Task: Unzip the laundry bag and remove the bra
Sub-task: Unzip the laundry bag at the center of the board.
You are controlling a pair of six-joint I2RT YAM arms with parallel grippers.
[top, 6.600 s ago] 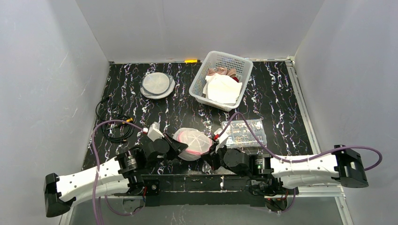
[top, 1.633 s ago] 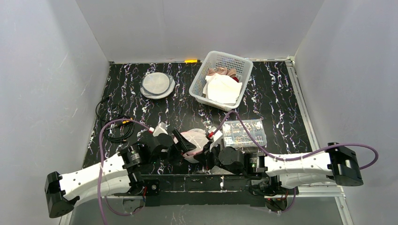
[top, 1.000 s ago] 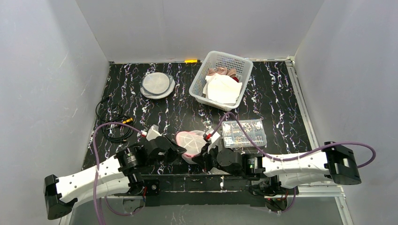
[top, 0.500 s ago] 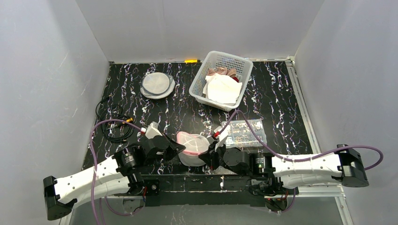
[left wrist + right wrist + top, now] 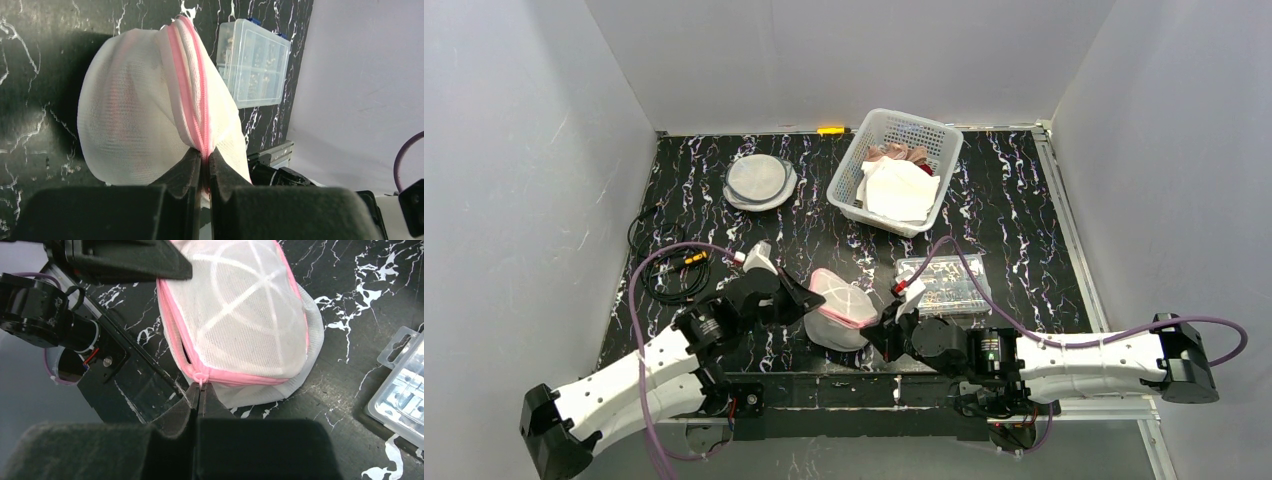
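Note:
The laundry bag [image 5: 841,312] is a white mesh dome with a pink zip, lying at the near middle of the table. My left gripper [image 5: 812,298] is at its left side, shut on the pink zip seam [image 5: 203,145]. From the near right, my right gripper [image 5: 881,333] is shut on the small pink zip pull [image 5: 201,381]. A short dark gap shows in the zip [image 5: 186,354] beside the pull. The bra is hidden inside the bag [image 5: 245,325].
A clear compartment box [image 5: 946,284] lies just right of the bag. A white basket [image 5: 850,170] with cloths stands at the back. A round mesh disc [image 5: 759,182] lies back left, and a black cable coil [image 5: 664,262] lies at the left.
My left gripper has shut on the bag's zip seam and shifted a little farther back. The right arm has drawn only very slightly to the right with the pull, and the bag has shifted slightly.

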